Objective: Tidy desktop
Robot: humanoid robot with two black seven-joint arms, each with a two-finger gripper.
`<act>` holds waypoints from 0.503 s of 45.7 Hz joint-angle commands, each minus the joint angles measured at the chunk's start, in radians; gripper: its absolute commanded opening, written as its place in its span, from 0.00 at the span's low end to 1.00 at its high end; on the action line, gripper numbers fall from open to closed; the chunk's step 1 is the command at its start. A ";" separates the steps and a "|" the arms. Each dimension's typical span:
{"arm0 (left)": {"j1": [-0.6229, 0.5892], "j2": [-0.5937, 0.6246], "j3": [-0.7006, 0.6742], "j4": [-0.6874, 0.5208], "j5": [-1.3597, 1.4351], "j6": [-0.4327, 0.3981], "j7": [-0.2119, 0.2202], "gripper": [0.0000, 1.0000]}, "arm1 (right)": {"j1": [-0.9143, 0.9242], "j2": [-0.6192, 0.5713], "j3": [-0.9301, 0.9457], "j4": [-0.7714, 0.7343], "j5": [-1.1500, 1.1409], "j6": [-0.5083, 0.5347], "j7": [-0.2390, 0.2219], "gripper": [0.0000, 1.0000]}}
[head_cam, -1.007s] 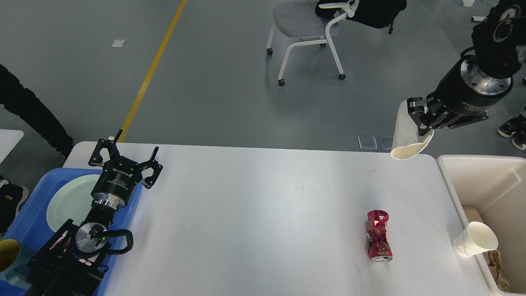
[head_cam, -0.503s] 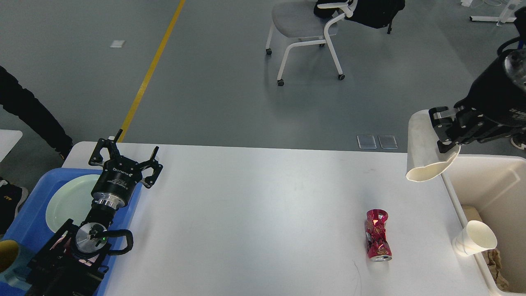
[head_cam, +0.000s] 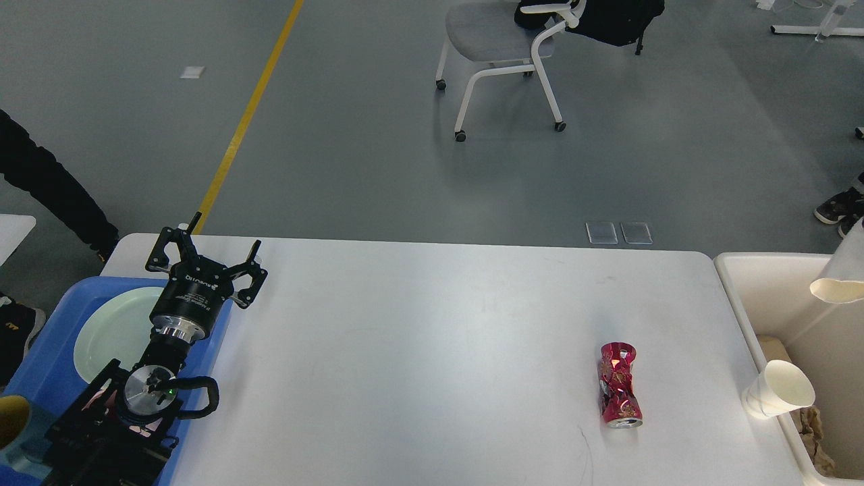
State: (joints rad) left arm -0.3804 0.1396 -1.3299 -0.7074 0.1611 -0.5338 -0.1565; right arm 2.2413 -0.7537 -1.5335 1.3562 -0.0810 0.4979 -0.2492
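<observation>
The desktop (head_cam: pixel 418 351) is being seen from above, filling most of the lower view as a wide white slab with rounded corners. Near its right side a crushed red can (head_cam: pixel 620 385) is lying on its side, well apart from everything else on the surface. A faint dark scratch is showing just below and left of the can.

The left gripper (head_cam: pixel 206 260) is being held over the desktop's far left corner with its fingers spread apart and nothing between them. Beneath its arm a blue tray (head_cam: pixel 50 344) is sitting at the desktop's left edge, and a pale green plate (head_cam: pixel 111 334) is lying in it — partly hidden by the arm. A dark cup with a yellow inside (head_cam: pixel 13 425) is showing at the tray's near corner.

Just beside the desktop's right edge a cream-white bin (head_cam: pixel 756 297) is standing. A white paper cup (head_cam: pixel 779 398) is leaning on its side at the bin's near rim, and brown crumpled paper (head_cam: pixel 813 432) is lying inside. At the right border of the view another white paper cup (head_cam: pixel 840 273) is being seen above the bin, cut off by the frame; what is holding it is not shown. The right gripper is out of view.

Beyond the desktop, a grey floor with a yellow line (head_cam: pixel 246 118) and a white-framed chair (head_cam: pixel 503 54) are being seen — a person's dark-trousered leg (head_cam: pixel 47 182) is showing at left.
</observation>
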 commanded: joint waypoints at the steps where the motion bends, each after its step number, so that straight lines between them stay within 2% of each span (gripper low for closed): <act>1: 0.000 0.000 0.000 0.000 0.000 0.000 0.000 0.96 | -0.175 -0.059 0.018 -0.087 0.006 -0.125 0.001 0.00; 9: 0.000 0.000 0.000 0.000 0.000 0.000 0.000 0.96 | -0.483 -0.075 0.134 -0.219 0.012 -0.289 0.001 0.00; 17: 0.000 0.000 0.000 0.000 0.000 0.000 0.000 0.96 | -0.779 -0.093 0.329 -0.414 0.052 -0.308 0.001 0.00; 23: 0.000 0.000 0.000 0.000 0.000 0.000 0.000 0.96 | -1.020 -0.052 0.505 -0.609 0.053 -0.315 0.004 0.00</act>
State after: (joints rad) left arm -0.3804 0.1396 -1.3300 -0.7073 0.1611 -0.5338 -0.1565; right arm 1.4144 -0.8371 -1.1710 0.8994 -0.0298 0.1897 -0.2483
